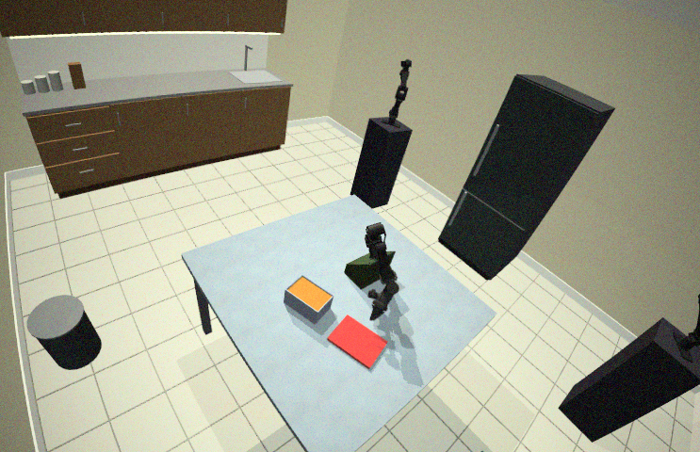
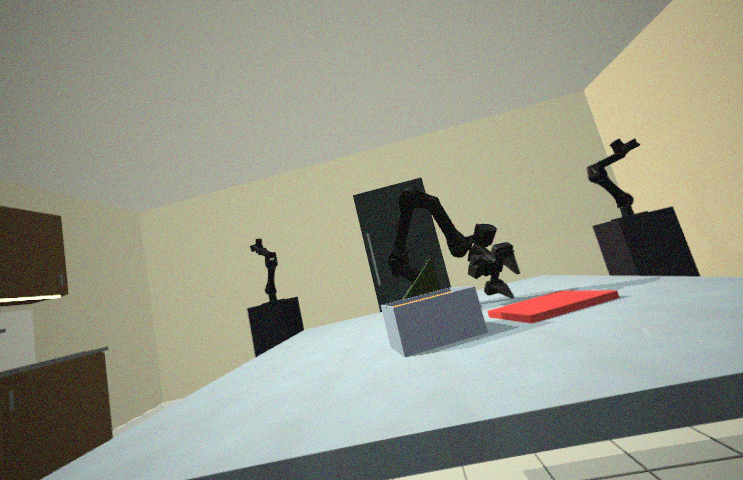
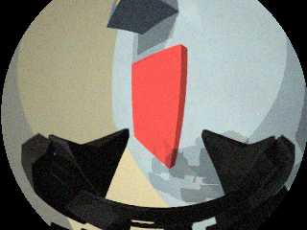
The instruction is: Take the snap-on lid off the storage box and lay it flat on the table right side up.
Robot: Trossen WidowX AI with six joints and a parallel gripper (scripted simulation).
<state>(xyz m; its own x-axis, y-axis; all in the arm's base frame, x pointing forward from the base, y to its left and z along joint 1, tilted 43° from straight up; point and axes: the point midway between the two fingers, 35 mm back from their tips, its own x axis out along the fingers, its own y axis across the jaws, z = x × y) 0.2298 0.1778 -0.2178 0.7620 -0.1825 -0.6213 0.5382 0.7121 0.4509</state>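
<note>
The red lid point(image 1: 356, 341) point(image 2: 553, 305) point(image 3: 155, 96) lies flat on the table beside the box, its smooth, plain face up and its underside hidden. The grey storage box point(image 1: 301, 307) point(image 2: 440, 328) point(image 3: 144, 16) stands upright and uncovered, with an orange surface point(image 1: 309, 293) showing inside its rim. A small gap separates lid and box. My gripper point(image 2: 514, 284) point(image 3: 167, 133) is wide open and empty, just above and behind the lid in the exterior view. In the wrist view the lid shows beyond and between the parted fingertips, not held.
A dark green wedge-shaped block point(image 1: 361, 272) point(image 2: 427, 278) stands on the table point(image 1: 254, 261) point(image 2: 304, 390) near my arm's base, behind the box in the exterior view. Two more arms stand on dark pedestals point(image 1: 378, 159) point(image 1: 627, 378) off the table. A dark fridge point(image 1: 515, 170) stands beyond.
</note>
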